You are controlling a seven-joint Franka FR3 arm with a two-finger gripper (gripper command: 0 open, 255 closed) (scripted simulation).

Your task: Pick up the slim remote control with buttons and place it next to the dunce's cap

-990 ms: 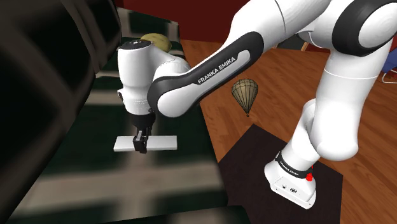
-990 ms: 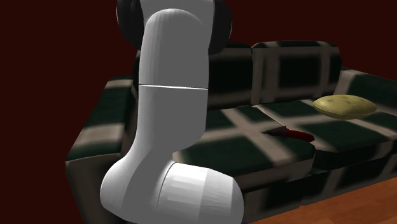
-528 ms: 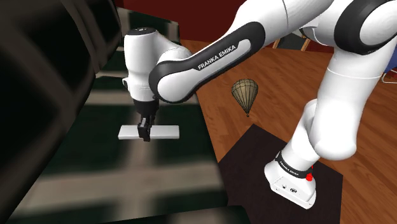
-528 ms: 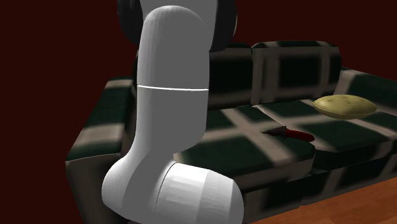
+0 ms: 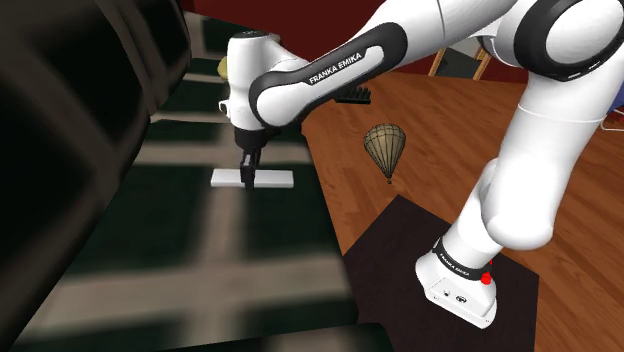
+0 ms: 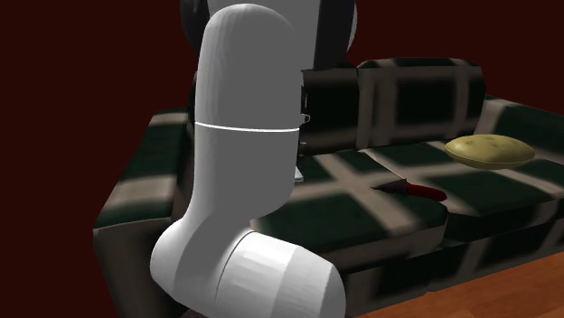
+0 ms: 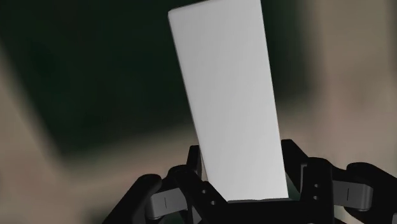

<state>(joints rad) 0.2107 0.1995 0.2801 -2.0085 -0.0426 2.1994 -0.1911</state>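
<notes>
The remote [image 5: 252, 179] is drawn as a plain white flat slab with no buttons showing. My gripper [image 5: 247, 177] is shut on its middle and holds it level a little above the dark green checked sofa seat [image 5: 200, 230]. In the wrist view the white slab [image 7: 229, 102] sticks out from between the two black fingers [image 7: 195, 167], which clasp its middle. A yellowish rounded thing [image 6: 491, 150], possibly the cap, lies on the sofa's far seat; a sliver of it [image 5: 222, 66] peeks out behind my wrist.
The sofa backrest [image 5: 80, 120] rises at the shoulder view's left. A dark red object [image 6: 421, 191] lies between seat cushions. A brown balloon-shaped object [image 5: 385, 147] stands on the wooden floor [image 5: 570, 200] beside the sofa. My stand [image 5: 455, 270] sits on a dark mat.
The arm has carried the white slab up and to the right in the shoulder view, farther along the sofa seat toward the yellowish thing. The grip has stayed the same.
</notes>
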